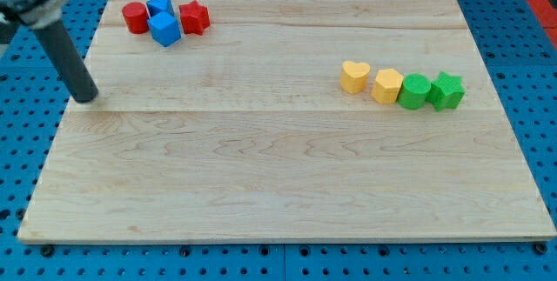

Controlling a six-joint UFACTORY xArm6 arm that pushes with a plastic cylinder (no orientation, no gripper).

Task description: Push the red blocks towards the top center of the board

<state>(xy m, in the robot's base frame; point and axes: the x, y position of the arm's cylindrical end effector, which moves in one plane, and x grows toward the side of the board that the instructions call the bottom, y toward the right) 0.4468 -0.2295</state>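
A red round block (135, 17) and a red star-shaped block (195, 17) sit at the top left of the wooden board (278, 177). Two blue blocks lie between them: one (159, 6) behind, one (164, 29) in front, all touching in a cluster. My tip (86, 98) rests on the board near its left edge, well below and left of the red round block, apart from every block.
At the view's right a row runs left to right: a yellow heart (354, 76), a second yellow block (387, 84), a green round block (414, 90), a green star (446, 90). A blue pegboard (540, 72) surrounds the board.
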